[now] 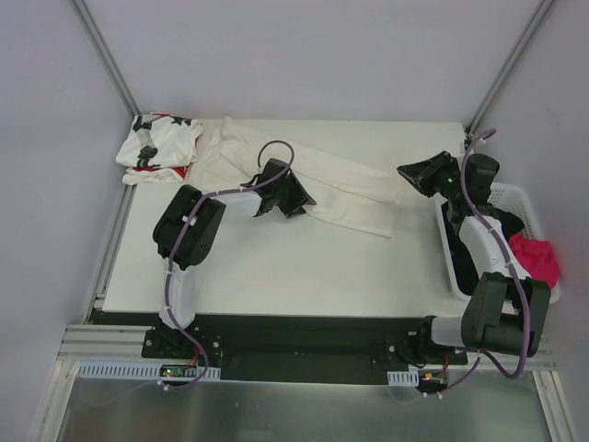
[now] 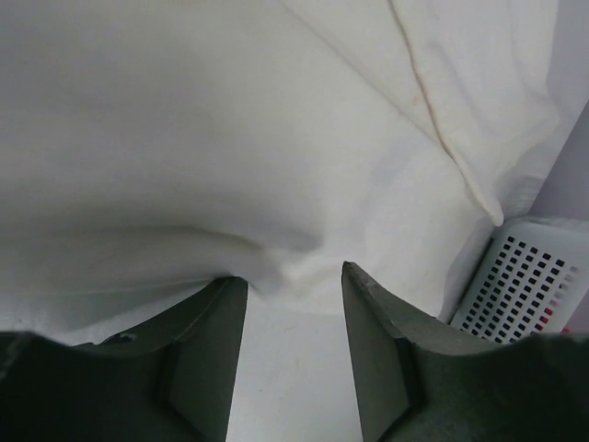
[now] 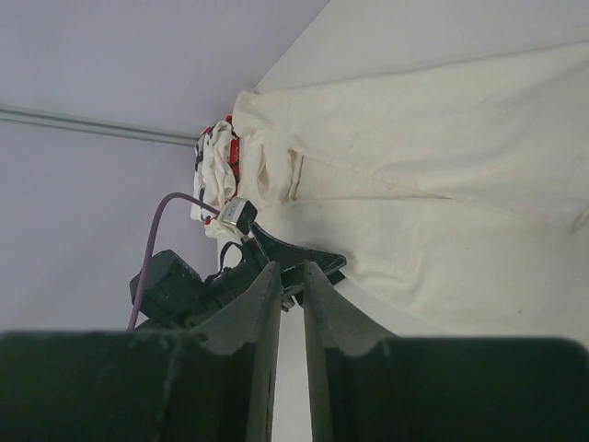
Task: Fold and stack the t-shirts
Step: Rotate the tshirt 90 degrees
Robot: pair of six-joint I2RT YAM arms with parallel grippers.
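The large cream-white t-shirt lies spread across the back of the table, wrinkled, one end reaching toward the right. A star-print t-shirt with red marks sits folded at the back left corner. My left gripper is down at the cream shirt's near edge. In the left wrist view its jaws stand apart over bare table, the cloth's hem bunched at the fingertips. My right gripper hovers off the shirt's right end, with only a narrow gap between its jaws and nothing in it.
A white perforated basket stands at the table's right edge, holding a pink cloth and something dark. The basket's wall also shows in the left wrist view. Grey walls and metal frame posts ring the table.
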